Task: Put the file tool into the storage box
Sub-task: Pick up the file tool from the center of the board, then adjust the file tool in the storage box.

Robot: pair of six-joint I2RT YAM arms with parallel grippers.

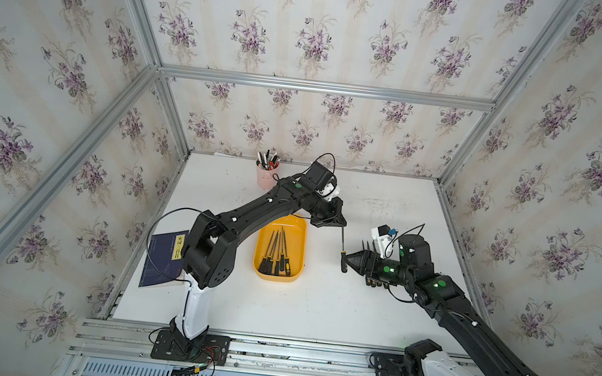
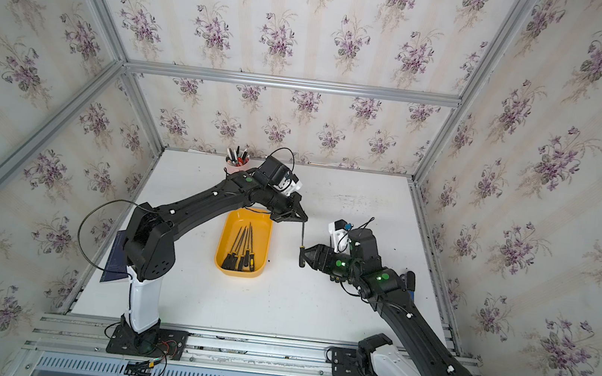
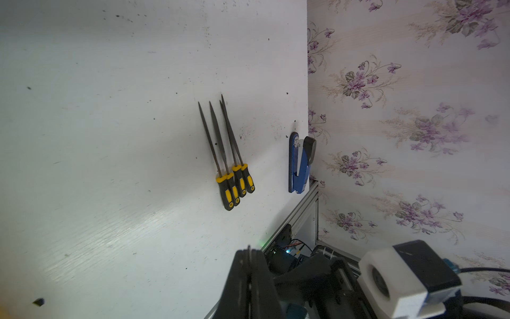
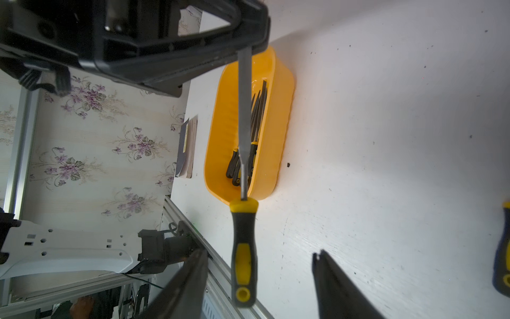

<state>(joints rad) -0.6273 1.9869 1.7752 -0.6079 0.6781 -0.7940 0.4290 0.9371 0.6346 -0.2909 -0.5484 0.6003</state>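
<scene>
Handover step. The file tool (image 1: 342,243) is pinched at its blade tip by the closed left claw (image 1: 342,224) and held roughly level off the worktop (image 1: 316,308), just beside the storage box (image 1: 299,243). The right claw (image 1: 347,259) is spread open around the handle, with no contact seen. A short sideways carry over the box and a low release are called for next.

Counted:
- one file held
- about four in the box (overlapped, unsure)
- four spare files (image 3: 231,163) on the worktop
- one blue hand tool (image 3: 299,165)
- one pen cup (image 1: 265,177)
- one book (image 1: 163,262)

Yellow-orange storage box (image 1: 300,232), file tool (image 4: 243,248) with black-and-yellow handle and grey blade, white table (image 1: 316,308), cream striped wallpaper (image 1: 310,34) with purple flower sprays, pale pink pen cup (image 1: 263,180), dark blue book (image 1: 161,261)
</scene>
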